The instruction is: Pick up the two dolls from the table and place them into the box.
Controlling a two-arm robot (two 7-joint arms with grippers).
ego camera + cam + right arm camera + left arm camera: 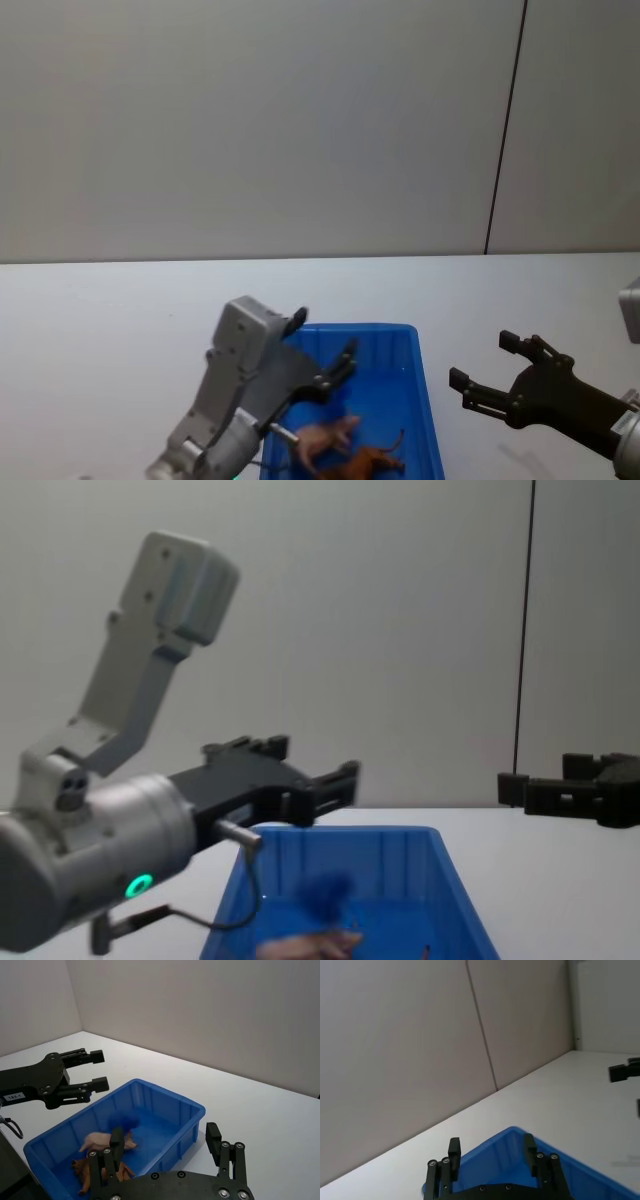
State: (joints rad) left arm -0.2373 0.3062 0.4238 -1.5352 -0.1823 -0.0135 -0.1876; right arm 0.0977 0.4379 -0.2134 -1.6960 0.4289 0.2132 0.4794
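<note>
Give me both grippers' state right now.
Left gripper: open, empty, above the box.
Right gripper: open, empty, beside the box.

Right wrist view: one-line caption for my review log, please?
Open left hand above the blue box holding a pink doll and brown doll; right hand open beside it.

A blurred blue shape (325,892) hangs inside the box (400,842).

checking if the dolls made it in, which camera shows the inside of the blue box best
The right wrist view: it looks down into the box, showing its floor with a pale pink figure and a brown one. The head view shows the same two, partly behind the left hand. The chest view catches a sliver; the left wrist view just the rim.
</note>
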